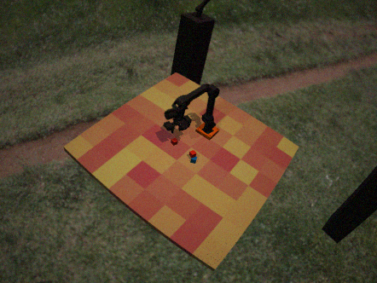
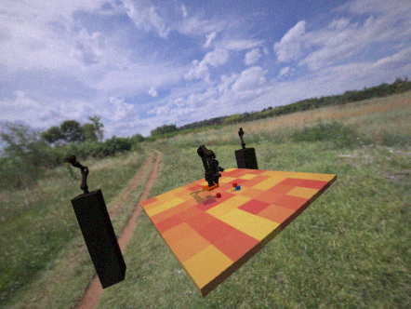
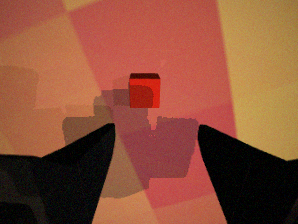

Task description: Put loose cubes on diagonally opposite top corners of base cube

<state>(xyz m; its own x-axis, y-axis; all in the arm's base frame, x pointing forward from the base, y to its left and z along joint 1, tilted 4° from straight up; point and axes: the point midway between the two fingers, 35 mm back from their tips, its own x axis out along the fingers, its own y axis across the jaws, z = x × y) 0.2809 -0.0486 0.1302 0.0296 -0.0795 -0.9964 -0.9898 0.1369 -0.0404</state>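
A blue base cube (image 1: pixel 194 159) (image 2: pixel 238 188) stands near the middle of the checkered board, with one red cube (image 1: pixel 193 153) (image 2: pixel 234 184) resting on top of it. A second red cube (image 1: pixel 174 141) (image 2: pixel 218 195) (image 3: pixel 145 90) lies loose on a dark red tile to the left of the stack. My gripper (image 1: pixel 171 126) (image 3: pixel 156 130) is open and empty. It hovers above the board just short of the loose red cube, which shows ahead of the two dark fingertips in the wrist view, apart from them.
The arm's orange base (image 1: pixel 207 130) sits on the board (image 1: pixel 222 239) behind the cubes. Tall black posts stand off the board: one at the back (image 1: pixel 193 40) and one at the right (image 1: pixel 354 209) of the top view. Grass surrounds the board.
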